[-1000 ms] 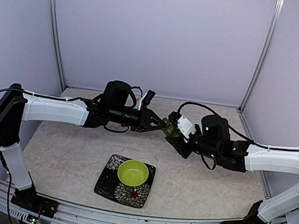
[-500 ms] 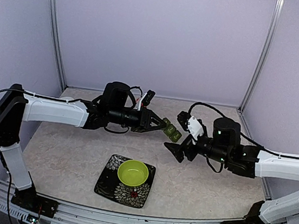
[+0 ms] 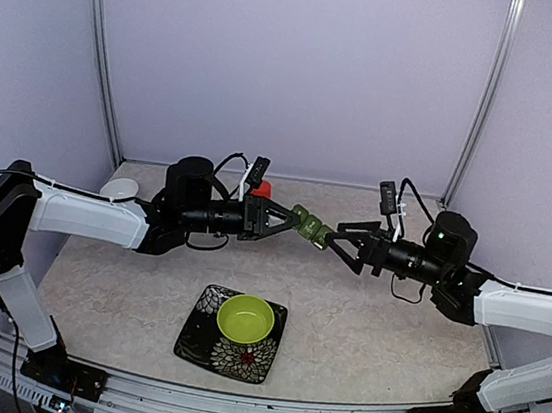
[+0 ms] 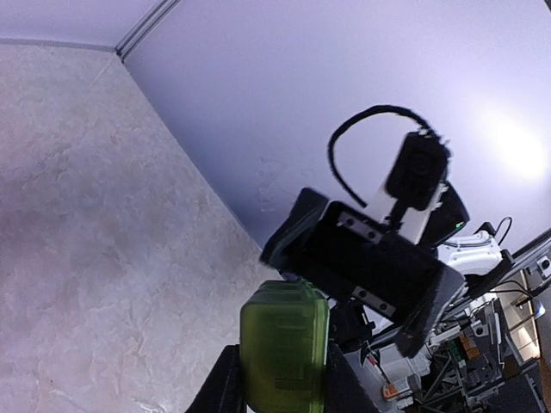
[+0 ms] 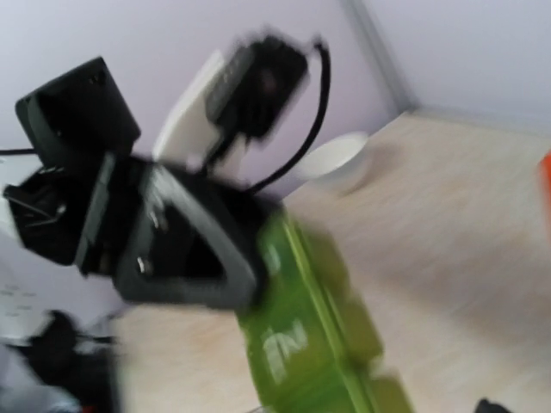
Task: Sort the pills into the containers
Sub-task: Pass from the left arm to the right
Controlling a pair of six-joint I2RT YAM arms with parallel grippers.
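One pillbox (image 3: 311, 228) — pinched by left hand (image 3: 290, 219) | right hand (image 3: 345, 246) agape just beside

Enclosure: pale lilac wall panels (image 3: 293, 68) on three sides, joined by silver metal corner posts (image 3: 105, 65). Beige marbled tabletop (image 3: 392, 332), silver aluminium rail (image 3: 252, 405) along near edge. Lighting even, diffuse.

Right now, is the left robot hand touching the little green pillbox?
Touching. In the left wrist view, fingers of the left gripper press against both sides of the pillbox.
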